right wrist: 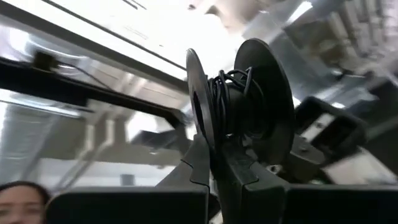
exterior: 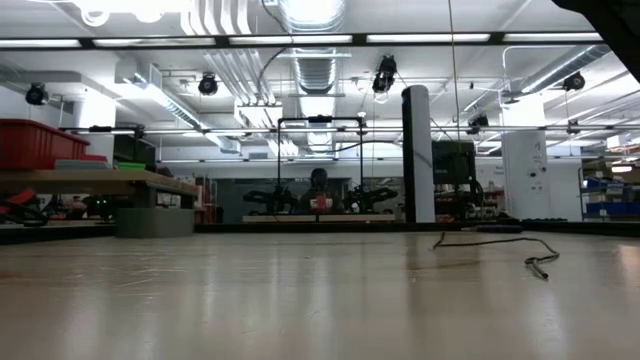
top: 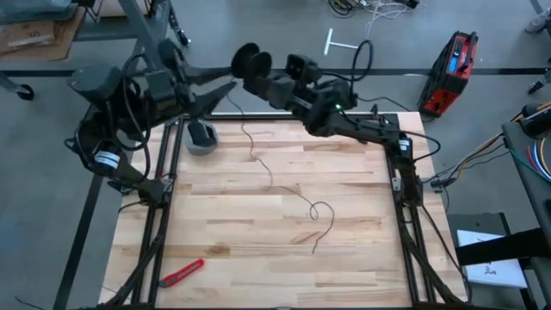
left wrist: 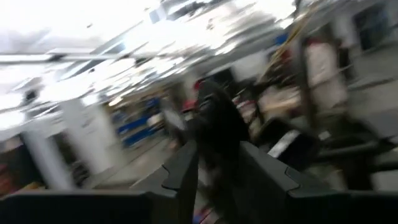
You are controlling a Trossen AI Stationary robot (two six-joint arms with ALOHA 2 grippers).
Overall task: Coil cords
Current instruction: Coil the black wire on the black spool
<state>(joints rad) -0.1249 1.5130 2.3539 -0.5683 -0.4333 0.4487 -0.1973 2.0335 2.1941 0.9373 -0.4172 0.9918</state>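
My right gripper [top: 256, 71] holds the small black reel [top: 250, 60] raised above the table's far edge; it is shut on the reel [right wrist: 239, 99], which has a few turns of cord on its hub. The thin black cord [top: 269, 176] runs down from the reel and lies slack across the wooden table, with a loop [top: 320, 211] near the middle and its free end [exterior: 540, 268] toward the near side. My left gripper [top: 225, 93] reaches in level from the left, just beside and below the reel. Its fingers [left wrist: 186, 171] stand apart with nothing plainly between them. My right gripper pinches the rim of one reel flange [right wrist: 208, 140] between its two fingers. One finger [right wrist: 196, 165] is on the flange's outer face and the other finger [right wrist: 242, 174] sits between the two flanges. The reel is lifted clear of the table, and the cord trails slack from it.
A grey tape roll [top: 202, 138] rests at the table's far left, below my left gripper. A red-handled cutter [top: 181, 273] lies near the near left corner. A red case [top: 452, 69] stands on the floor beyond the far right. A person [right wrist: 15, 199] shows past the table.
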